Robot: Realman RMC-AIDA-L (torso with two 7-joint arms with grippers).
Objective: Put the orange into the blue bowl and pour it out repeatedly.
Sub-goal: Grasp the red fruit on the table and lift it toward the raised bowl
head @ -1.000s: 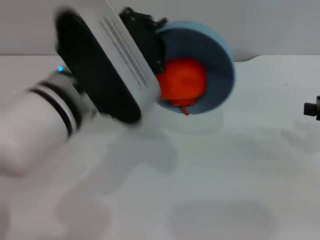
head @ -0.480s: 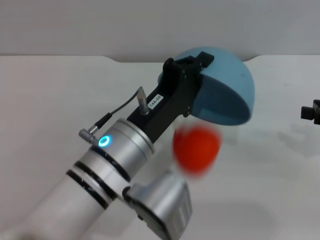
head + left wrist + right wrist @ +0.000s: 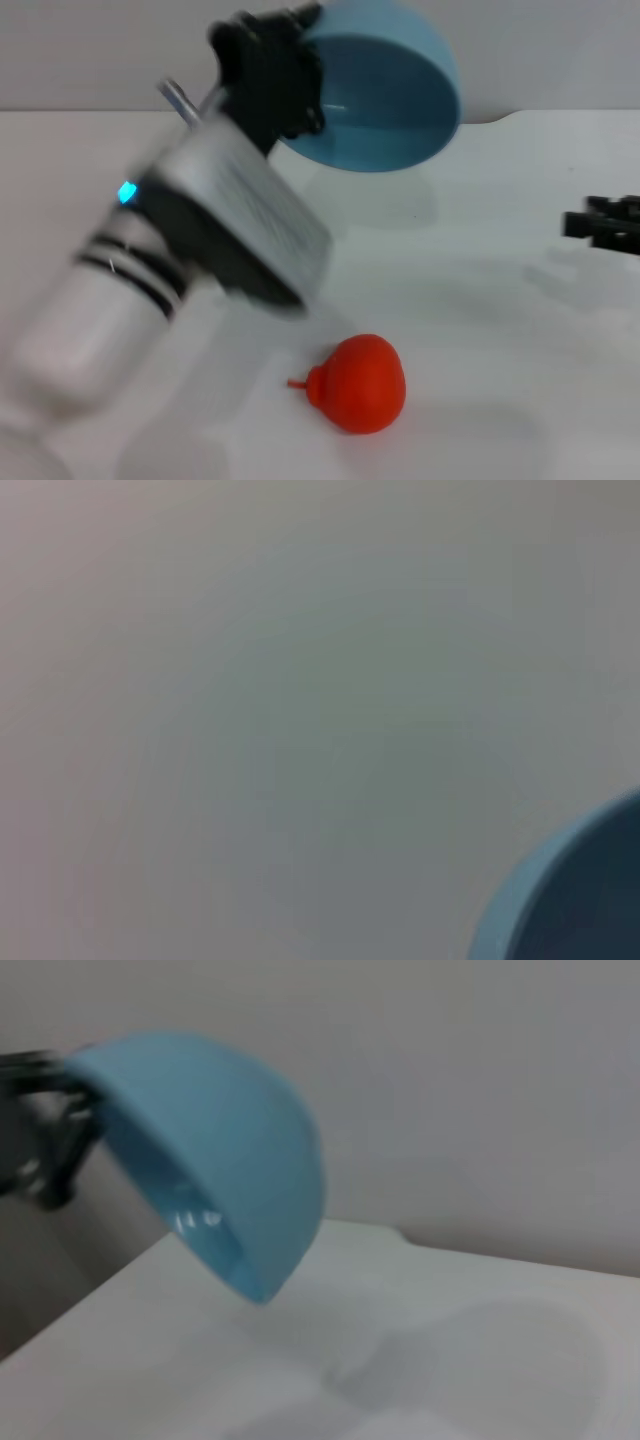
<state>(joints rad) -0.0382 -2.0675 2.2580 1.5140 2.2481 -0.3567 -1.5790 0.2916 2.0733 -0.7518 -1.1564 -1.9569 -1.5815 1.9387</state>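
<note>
The orange lies on the white table near the front, its nub pointing left. My left gripper is shut on the rim of the blue bowl and holds it in the air, tipped with its opening facing down and toward me. The bowl is empty. It also shows in the right wrist view and as an edge in the left wrist view. My right gripper is at the right edge of the head view, low over the table, away from both.
The white table runs back to a grey wall. My left arm's white and silver forearm crosses the left half of the head view and hides the table behind it.
The orange has dropped out of the tipped bowl and landed on the table near the front. The left arm has rotated and raised the bowl. The right gripper has moved slightly inward.
</note>
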